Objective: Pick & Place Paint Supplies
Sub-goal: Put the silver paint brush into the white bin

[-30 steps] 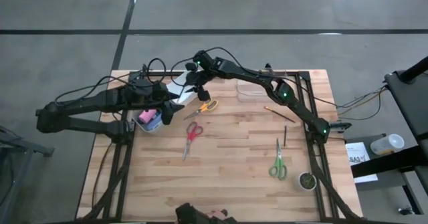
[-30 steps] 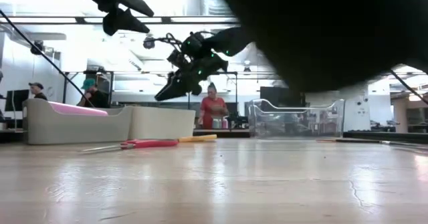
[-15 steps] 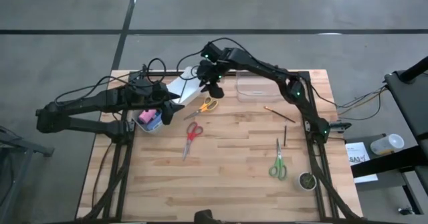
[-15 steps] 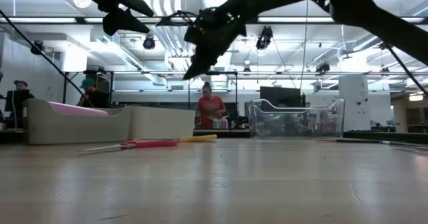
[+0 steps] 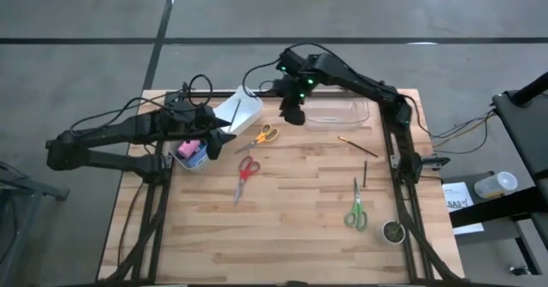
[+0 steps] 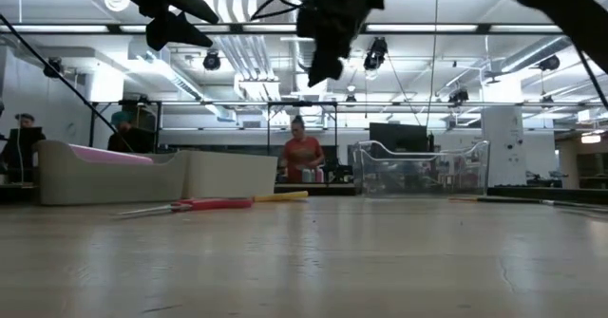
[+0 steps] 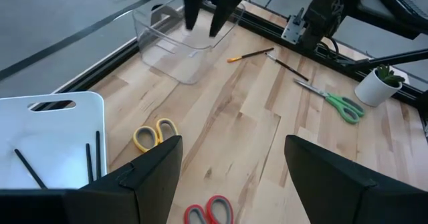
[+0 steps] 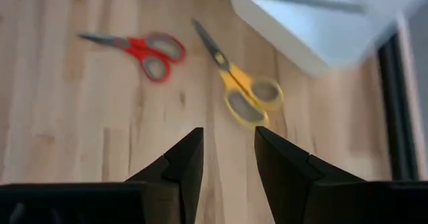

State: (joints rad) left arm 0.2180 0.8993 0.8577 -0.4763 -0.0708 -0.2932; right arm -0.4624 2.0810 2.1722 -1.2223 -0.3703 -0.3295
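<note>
My left gripper (image 5: 223, 141) hangs open and holds nothing, above the near end of the white bin (image 5: 241, 110); in its wrist view (image 7: 234, 144) several thin brushes (image 7: 91, 160) lie in that bin. My right gripper (image 5: 291, 115) is open and holds nothing, raised between the white bin and the clear container (image 5: 337, 112). The pink bottle (image 5: 189, 149) lies in a second bin (image 5: 193, 161) under my left arm. One brown paintbrush (image 5: 357, 146) and a darker one (image 5: 365, 172) lie on the table near the right edge. I cannot make out the tube.
Yellow-handled scissors (image 5: 264, 134), red-handled scissors (image 5: 245, 171) and green-handled scissors (image 5: 355, 212) lie flat on the wooden table. A small potted plant (image 5: 392, 231) stands near the right near corner. People (image 6: 302, 157) show in the room behind the table.
My right gripper has moved away from above the white bin toward the table's right, coming close to the clear container, and it has risen. Its arm has swung along with it.
</note>
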